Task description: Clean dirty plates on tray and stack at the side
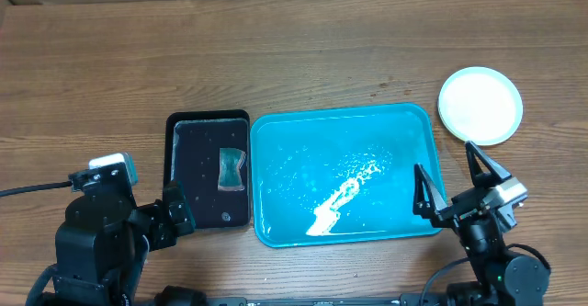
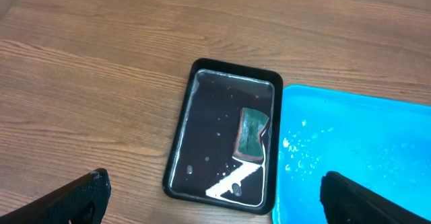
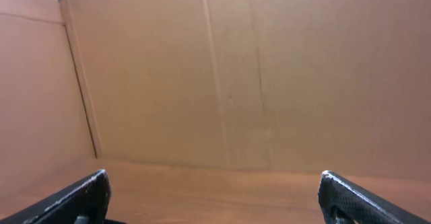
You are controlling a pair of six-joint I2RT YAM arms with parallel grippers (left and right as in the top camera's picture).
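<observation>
from where i stand this job looks as good as finished. the teal tray (image 1: 342, 112) sits mid-worktop with nothing on it but a wet sheen and a streak of glare; no plate shows on it. the plates (image 1: 480, 105) are off at the tray's two o'clock, on the bare worktop (image 1: 110, 58) just past its corner, and the top one looks clean and whitish. from above i see a single disc, so i can't say how many are stacked under it.

at the tray's nine o'clock, right alongside it, is a small black tray (image 1: 209, 116) with a sponge (image 1: 231, 170) lying in it, put down and not in use.

the left fingers (image 2: 81, 194) hang spread wide above the near end of the black tray, holding nothing. the right fingers (image 3: 367, 200) are at the tray's four o'clock, likewise wide apart and empty, pointed at a cardboard wall.

my guess is nothing's left beyond the arms pulling clear.
</observation>
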